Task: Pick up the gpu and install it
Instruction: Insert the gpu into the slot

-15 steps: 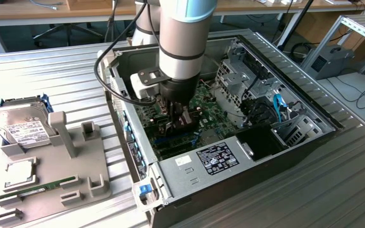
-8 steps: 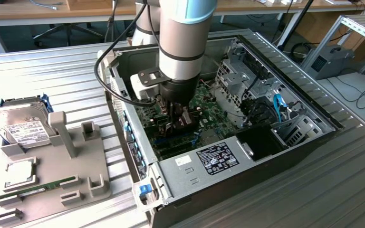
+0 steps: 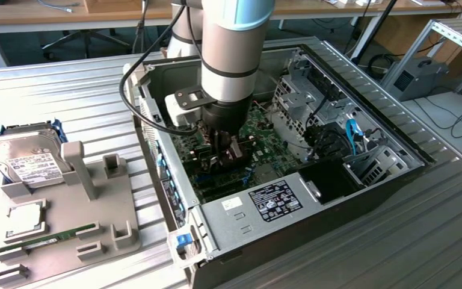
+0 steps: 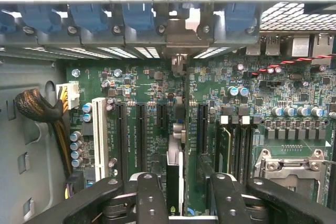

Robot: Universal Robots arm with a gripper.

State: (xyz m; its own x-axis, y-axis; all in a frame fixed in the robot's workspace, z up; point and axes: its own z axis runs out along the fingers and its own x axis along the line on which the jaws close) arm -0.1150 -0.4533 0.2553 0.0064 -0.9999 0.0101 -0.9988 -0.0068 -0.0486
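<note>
Black fingers (image 4: pixel 151 198) of the claw (image 4: pixel 186 195) sit closest to the wrist camera, spread apart, with the graphics card (image 4: pixel 176 177) standing on edge in the gap between them. One finger lies just beside the card's face. The other stands clear of it, with bare green board showing in between, so I judge the claw to be released rather than clenched on the card.

The card is directly under the claw and between its fingers, not off to either side. Its long axis runs straight away from the claw, parallel to the row of dark slots (image 4: pixel 140 129) on the motherboard (image 4: pixel 147 87), towards the case wall with the blue latches (image 4: pixel 139 17). The card's metal end bracket (image 4: pixel 178 64) meets that wall. The fingers straddle the card across its thin dimension, their flat faces parallel to its faces.

The card looks to be sitting in a slot, though I cannot tell whether it is pressed fully home.

In the exterior view, the single arm (image 3: pixel 227 54) reaches straight down into the open computer case (image 3: pixel 360 114), and the claw (image 3: pixel 227 153) is low over the board. The hard drive (image 3: pixel 26 159) lies well apart from the claw, outside the case on the grey holder (image 3: pixel 94 211).
</note>
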